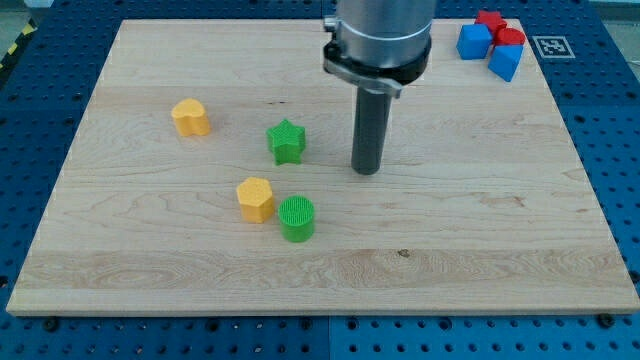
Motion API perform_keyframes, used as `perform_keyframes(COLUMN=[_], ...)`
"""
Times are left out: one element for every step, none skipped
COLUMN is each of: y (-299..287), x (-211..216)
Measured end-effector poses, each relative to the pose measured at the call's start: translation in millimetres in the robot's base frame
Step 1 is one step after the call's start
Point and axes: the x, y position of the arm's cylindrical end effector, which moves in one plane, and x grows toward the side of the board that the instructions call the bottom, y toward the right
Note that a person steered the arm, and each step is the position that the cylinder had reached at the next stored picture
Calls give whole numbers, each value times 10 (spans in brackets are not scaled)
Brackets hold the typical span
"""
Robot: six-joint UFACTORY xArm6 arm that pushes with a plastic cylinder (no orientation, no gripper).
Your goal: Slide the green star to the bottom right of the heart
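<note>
The green star (286, 141) lies left of the board's middle. The yellow heart (190, 117) lies farther to the view's left and slightly higher. My tip (367, 170) rests on the board to the right of the green star, a clear gap apart and slightly lower. The rod hangs from the arm at the view's top centre.
A yellow hexagon (255, 199) and a green cylinder (297, 218) sit side by side below the star. Blue blocks (474, 41) and red blocks (508, 37) cluster at the top right corner of the wooden board (480, 230).
</note>
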Motion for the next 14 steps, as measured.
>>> perform_keyframes(y=[-183, -630, -1055, -1338, -1518, -1141, -398, -280, -458, -769, -1149, -1400, -1490, -1546], x=[-84, -84, -84, -84, -84, -84, -119, -351, -471, -472, -472, -472, -472, -405])
